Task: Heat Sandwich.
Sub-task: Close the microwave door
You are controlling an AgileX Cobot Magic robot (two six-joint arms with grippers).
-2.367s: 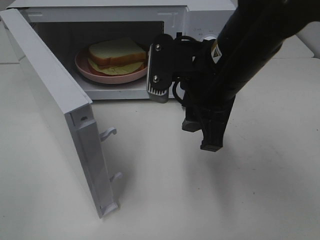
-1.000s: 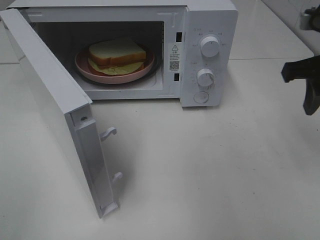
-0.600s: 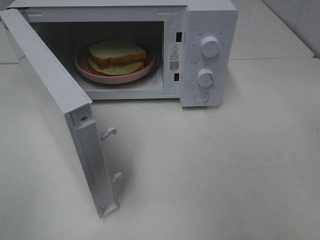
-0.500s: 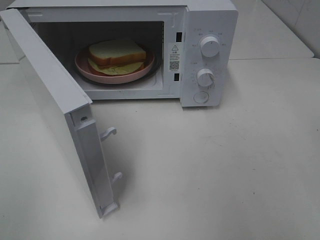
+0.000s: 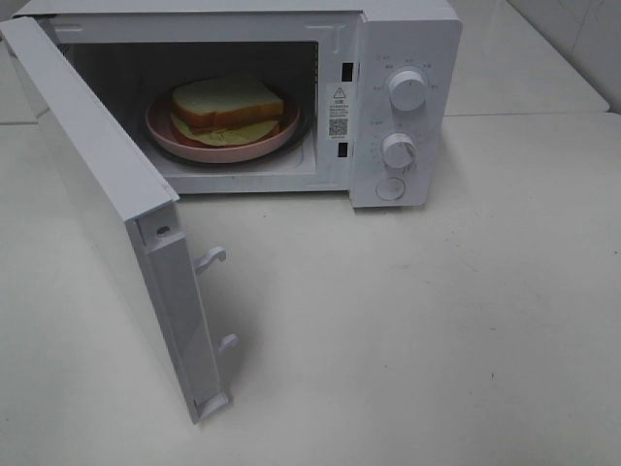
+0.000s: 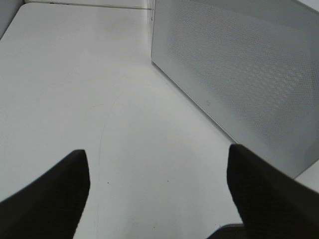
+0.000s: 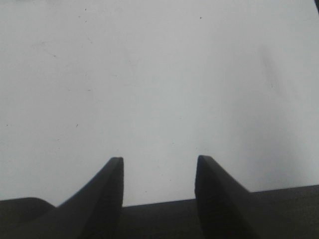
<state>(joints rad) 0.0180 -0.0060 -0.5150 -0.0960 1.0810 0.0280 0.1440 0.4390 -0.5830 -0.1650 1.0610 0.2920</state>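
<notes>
The sandwich (image 5: pixel 225 105) lies on a round pink plate (image 5: pixel 165 131) inside the white microwave (image 5: pixel 408 39). The microwave's door (image 5: pixel 107 204) is swung wide open toward the front left. Neither arm shows in the exterior high view. In the left wrist view my left gripper (image 6: pixel 157 149) is open wide above the bare table, with the perforated outer face of the door (image 6: pixel 239 69) ahead of it. My right gripper (image 7: pixel 159 158) is open over bare white table, with nothing between its fingers.
Two knobs (image 5: pixel 408 89) and a round button (image 5: pixel 390 188) sit on the microwave's right panel. Two latch hooks (image 5: pixel 212 258) stick out from the door's free edge. The white table (image 5: pixel 437 330) stretches in front and to the right.
The right arm, in front of the microwave at first, has drawn off to the right and out of the exterior view. Sandwich, plate and door have not moved.
</notes>
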